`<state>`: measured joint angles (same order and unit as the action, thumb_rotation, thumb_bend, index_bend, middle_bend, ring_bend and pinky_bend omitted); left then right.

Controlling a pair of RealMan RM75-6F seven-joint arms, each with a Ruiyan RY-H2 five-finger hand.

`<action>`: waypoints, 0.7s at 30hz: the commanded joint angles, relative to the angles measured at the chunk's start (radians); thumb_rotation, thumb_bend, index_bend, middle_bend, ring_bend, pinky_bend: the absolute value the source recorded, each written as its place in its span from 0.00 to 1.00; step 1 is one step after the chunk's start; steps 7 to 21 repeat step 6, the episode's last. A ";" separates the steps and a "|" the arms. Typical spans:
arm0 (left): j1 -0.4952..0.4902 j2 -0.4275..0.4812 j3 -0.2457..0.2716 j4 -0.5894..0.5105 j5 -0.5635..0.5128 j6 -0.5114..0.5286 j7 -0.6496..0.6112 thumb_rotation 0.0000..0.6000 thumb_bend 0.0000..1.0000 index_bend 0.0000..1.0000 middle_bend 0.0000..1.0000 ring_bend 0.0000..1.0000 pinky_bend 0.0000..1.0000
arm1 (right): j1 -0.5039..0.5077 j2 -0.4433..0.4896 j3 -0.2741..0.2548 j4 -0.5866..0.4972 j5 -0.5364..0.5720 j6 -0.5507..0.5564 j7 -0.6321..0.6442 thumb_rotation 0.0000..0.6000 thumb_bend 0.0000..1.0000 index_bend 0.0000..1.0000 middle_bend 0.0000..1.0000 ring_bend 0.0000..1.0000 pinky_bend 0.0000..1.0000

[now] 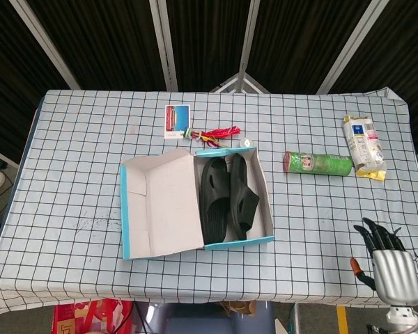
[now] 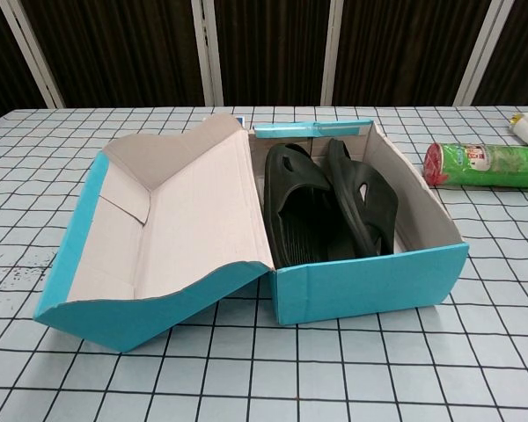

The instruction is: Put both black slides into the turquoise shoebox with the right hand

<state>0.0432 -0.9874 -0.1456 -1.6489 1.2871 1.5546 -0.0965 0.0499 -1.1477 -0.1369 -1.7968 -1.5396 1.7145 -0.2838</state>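
Observation:
The turquoise shoebox [image 1: 267,209] [image 2: 370,277] stands open near the table's front, its lid [image 1: 160,205] [image 2: 172,233] folded out to the left. Both black slides [image 1: 228,198] [image 2: 330,207] lie inside it, the right one tilted on its edge against the box wall. My right hand [image 1: 388,261] hangs at the lower right corner of the head view, over the front right of the table, fingers spread and holding nothing. The chest view does not show it. My left hand appears in neither view.
A green cylindrical can [image 1: 318,163] [image 2: 488,164] lies on its side right of the box. A snack packet [image 1: 363,146] sits at the far right. A photo card [image 1: 177,120] and a red tassel bundle [image 1: 214,133] lie behind the box.

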 commanded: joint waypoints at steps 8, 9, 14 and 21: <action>-0.005 0.000 0.000 0.008 -0.008 -0.016 -0.002 1.00 0.37 0.07 0.00 0.00 0.09 | -0.044 0.005 0.018 0.020 -0.026 0.033 0.015 1.00 0.32 0.25 0.16 0.18 0.26; -0.005 0.000 0.000 0.008 -0.008 -0.016 -0.002 1.00 0.37 0.07 0.00 0.00 0.09 | -0.044 0.005 0.018 0.020 -0.026 0.033 0.015 1.00 0.32 0.25 0.16 0.18 0.26; -0.005 0.000 0.000 0.008 -0.008 -0.016 -0.002 1.00 0.37 0.07 0.00 0.00 0.09 | -0.044 0.005 0.018 0.020 -0.026 0.033 0.015 1.00 0.32 0.25 0.16 0.18 0.26; -0.005 0.000 0.000 0.008 -0.008 -0.016 -0.002 1.00 0.37 0.07 0.00 0.00 0.09 | -0.044 0.005 0.018 0.020 -0.026 0.033 0.015 1.00 0.32 0.25 0.16 0.18 0.26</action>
